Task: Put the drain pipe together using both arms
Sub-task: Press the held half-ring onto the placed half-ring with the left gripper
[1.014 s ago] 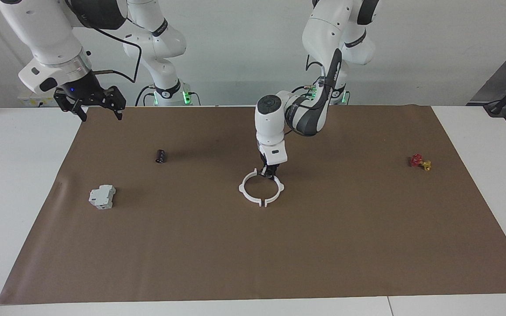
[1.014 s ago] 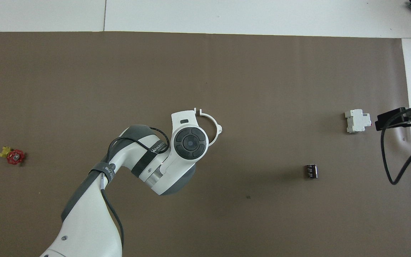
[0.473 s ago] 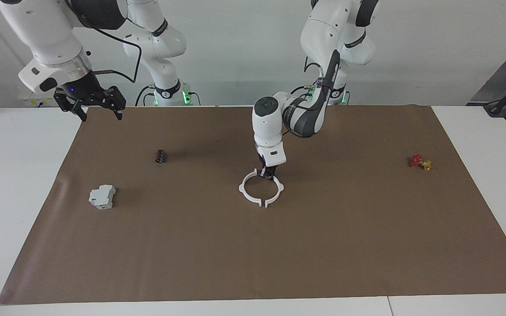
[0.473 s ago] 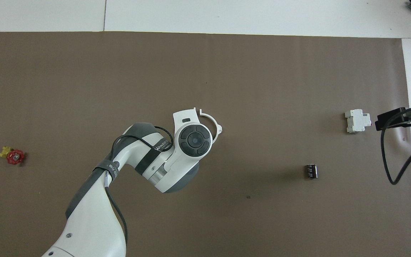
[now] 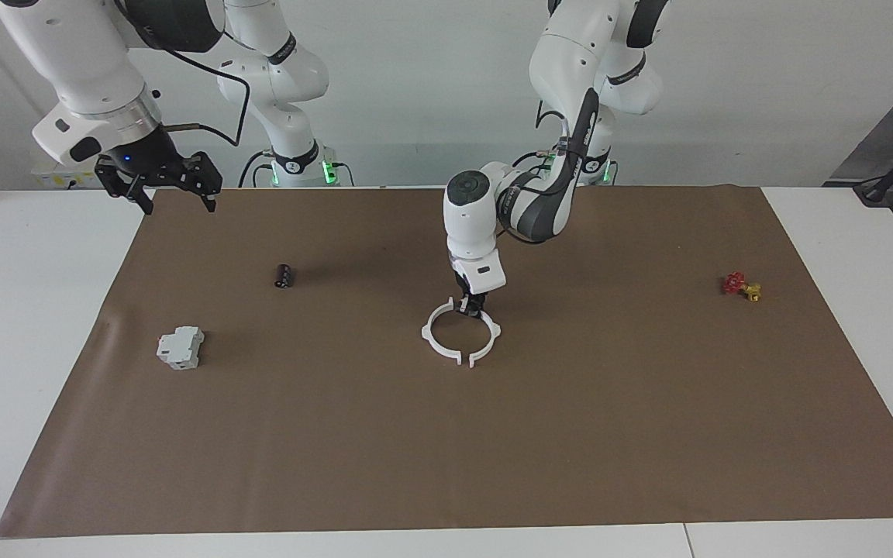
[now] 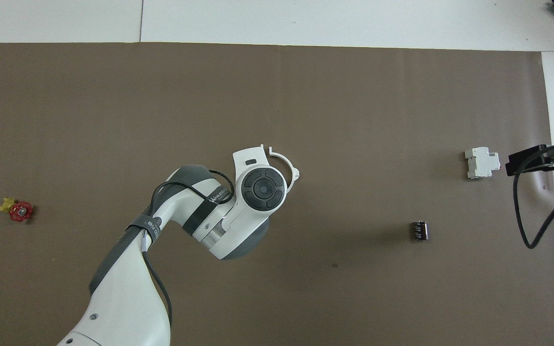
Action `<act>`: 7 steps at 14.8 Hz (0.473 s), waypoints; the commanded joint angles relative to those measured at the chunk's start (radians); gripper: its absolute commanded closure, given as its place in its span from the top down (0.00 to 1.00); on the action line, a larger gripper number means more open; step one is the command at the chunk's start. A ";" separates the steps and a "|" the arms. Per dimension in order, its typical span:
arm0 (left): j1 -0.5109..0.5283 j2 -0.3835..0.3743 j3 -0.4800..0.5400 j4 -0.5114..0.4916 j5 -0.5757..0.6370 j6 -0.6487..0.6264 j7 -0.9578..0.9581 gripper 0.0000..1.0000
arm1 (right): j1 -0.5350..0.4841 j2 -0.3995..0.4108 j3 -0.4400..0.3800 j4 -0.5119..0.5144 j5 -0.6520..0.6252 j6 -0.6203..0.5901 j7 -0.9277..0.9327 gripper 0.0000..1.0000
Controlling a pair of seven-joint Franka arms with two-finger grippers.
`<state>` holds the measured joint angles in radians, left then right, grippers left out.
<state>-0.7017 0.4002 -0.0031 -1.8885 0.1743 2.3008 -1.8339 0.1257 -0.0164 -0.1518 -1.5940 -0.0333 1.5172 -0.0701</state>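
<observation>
Centrally on the brown mat covering the table, the drain pipe lies flat as two white half-ring arcs forming one ring with four lugs. Small gaps show between the arc ends at the side away from the robots and at the side toward them.

Left end effector: lowered onto the ring's edge nearest the robots, fingertips pressed together at the arc end there. Whether they pinch the arc or merely touch it cannot be told. In the overhead view the left arm's wrist covers most of the ring; only one arc shows.

Right end effector: raised above the middle of the mat's edge at the right arm's end of the table, fingers spread, holding nothing. This arm waits.

Other items on the mat: a grey-white boxy block and a small black cylinder toward the right arm's end; a red and yellow valve piece toward the left arm's end.
</observation>
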 commanded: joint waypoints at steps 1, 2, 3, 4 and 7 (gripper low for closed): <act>-0.025 0.043 0.011 0.025 0.017 0.003 -0.051 0.00 | -0.009 -0.011 0.005 -0.009 0.018 -0.005 -0.013 1.00; -0.025 0.043 0.011 0.025 0.017 0.003 -0.057 0.00 | -0.009 -0.011 0.005 -0.007 0.018 -0.005 -0.013 1.00; -0.027 0.043 0.011 0.026 0.017 0.003 -0.067 0.00 | -0.009 -0.011 0.005 -0.007 0.018 -0.005 -0.013 1.00; -0.036 0.043 0.012 0.026 0.016 0.002 -0.080 0.00 | -0.009 -0.011 0.003 -0.009 0.018 -0.005 -0.013 1.00; -0.044 0.043 0.012 0.032 0.016 -0.009 -0.113 0.00 | -0.009 -0.011 0.003 -0.007 0.018 -0.005 -0.013 1.00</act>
<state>-0.7120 0.4021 -0.0032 -1.8859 0.1756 2.3008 -1.8988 0.1257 -0.0165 -0.1519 -1.5940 -0.0333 1.5172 -0.0701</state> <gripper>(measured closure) 0.930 0.000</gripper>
